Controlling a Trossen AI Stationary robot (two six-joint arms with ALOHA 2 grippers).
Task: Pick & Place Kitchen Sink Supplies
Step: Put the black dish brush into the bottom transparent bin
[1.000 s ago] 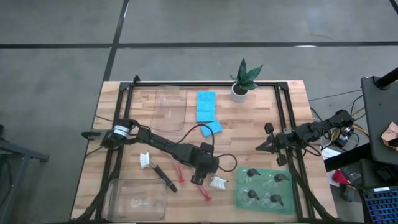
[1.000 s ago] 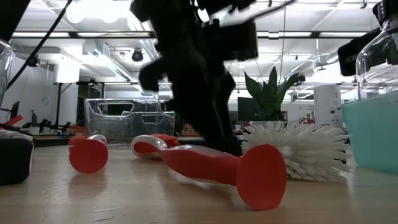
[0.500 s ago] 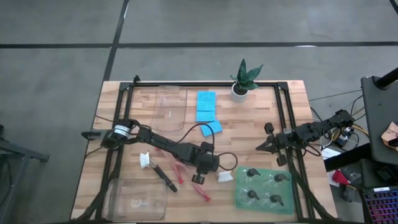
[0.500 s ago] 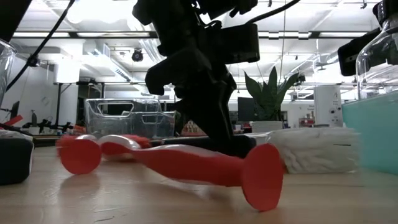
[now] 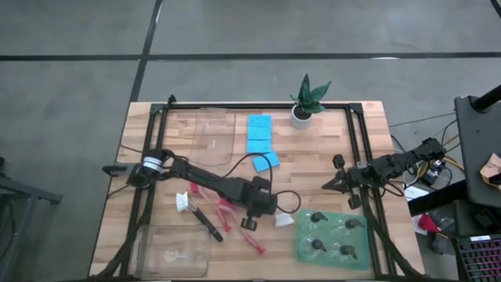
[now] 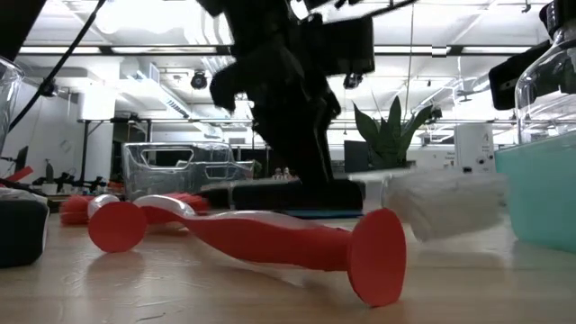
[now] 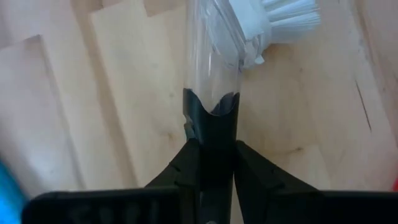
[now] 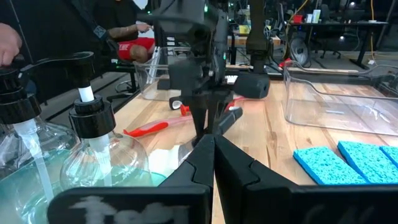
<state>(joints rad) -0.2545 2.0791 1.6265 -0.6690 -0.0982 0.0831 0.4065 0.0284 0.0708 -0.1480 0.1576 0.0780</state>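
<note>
Black brush handle [image 7: 211,127] pinched in left gripper [image 5: 252,215] — bristles point 3 o'clock, toward green mat [image 5: 333,254]. Right gripper [image 5: 330,185] pressed shut, parked well apart.

text: none legible | labels: none | signs: none | numbers: none

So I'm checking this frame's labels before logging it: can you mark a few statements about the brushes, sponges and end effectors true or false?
1. The left end effector grips a brush by its black handle. True.
2. That brush's bristles rest on the table. False: they appear lifted off it.
3. The sponges lie in a tray. False: all three are on bare table beside it.
4. The right end effector is shut and empty. True.
</note>
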